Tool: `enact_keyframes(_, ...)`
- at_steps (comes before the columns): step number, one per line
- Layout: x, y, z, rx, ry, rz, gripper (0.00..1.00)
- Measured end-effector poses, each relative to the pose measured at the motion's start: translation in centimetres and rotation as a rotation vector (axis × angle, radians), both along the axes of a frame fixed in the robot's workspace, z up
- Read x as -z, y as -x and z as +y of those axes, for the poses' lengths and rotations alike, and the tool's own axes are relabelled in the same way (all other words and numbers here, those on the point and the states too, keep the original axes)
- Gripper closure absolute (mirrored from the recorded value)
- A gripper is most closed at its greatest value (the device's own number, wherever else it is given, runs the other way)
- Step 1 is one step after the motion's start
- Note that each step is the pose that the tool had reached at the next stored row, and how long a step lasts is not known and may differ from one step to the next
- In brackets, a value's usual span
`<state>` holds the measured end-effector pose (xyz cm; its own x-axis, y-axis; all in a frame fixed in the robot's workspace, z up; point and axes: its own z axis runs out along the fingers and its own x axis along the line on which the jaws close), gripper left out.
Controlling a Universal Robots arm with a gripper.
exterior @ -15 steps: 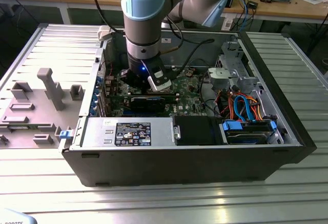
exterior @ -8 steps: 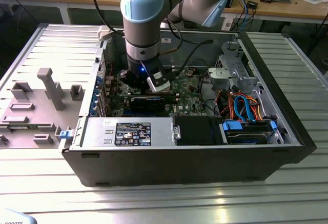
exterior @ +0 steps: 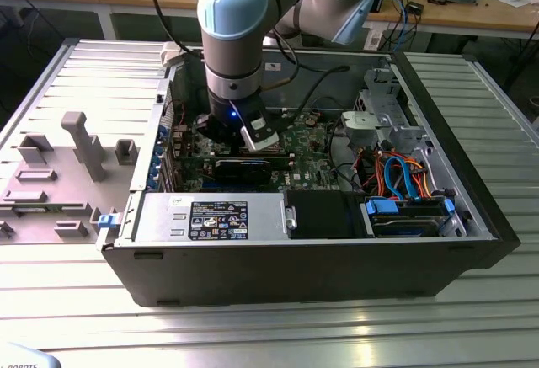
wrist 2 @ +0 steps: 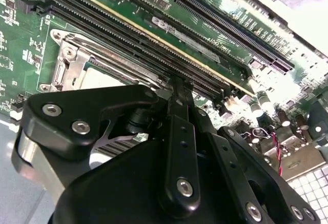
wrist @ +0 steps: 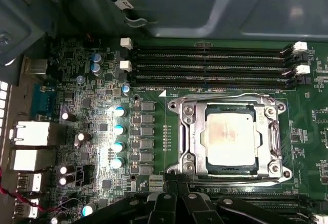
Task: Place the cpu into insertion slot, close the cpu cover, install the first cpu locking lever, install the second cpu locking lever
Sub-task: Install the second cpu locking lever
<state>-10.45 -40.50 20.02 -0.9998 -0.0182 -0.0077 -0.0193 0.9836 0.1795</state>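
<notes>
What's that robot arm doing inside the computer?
It's working on the computer's main board. The arm reaches down into the open case, with its gripper right beside the socket. The cpu already sits in the insertion slot, and the cpu cover, a silver frame, lies down around it. The gripper holds nothing that I can see.

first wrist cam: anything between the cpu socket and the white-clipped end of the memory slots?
In the first wrist view, only bare green motherboard lies between the insertion slot, with the cpu seated under its cover, and the memory slots.
</notes>
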Motion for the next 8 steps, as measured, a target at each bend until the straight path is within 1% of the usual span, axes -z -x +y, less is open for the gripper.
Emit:
enact_keyframes(1, 0.15, 0.07, 0.6, 0.0, -0.002, -0.0002, 0.89)
enact_keyframes(2, -0.39, 0.2, 0.87, 0.0, -0.0022, -0.0003, 0.89)
enact_keyframes(3, -1.2, 0.27, 1.01, 0.0, -0.0022, -0.0002, 0.89)
enact_keyframes(5, -1.74, 0.28, 1.05, 0.0, -0.0023, -0.0003, 0.89)
enact_keyframes(8, -2.82, 0.29, 1.08, 0.0, -0.0024, -0.0004, 0.89)
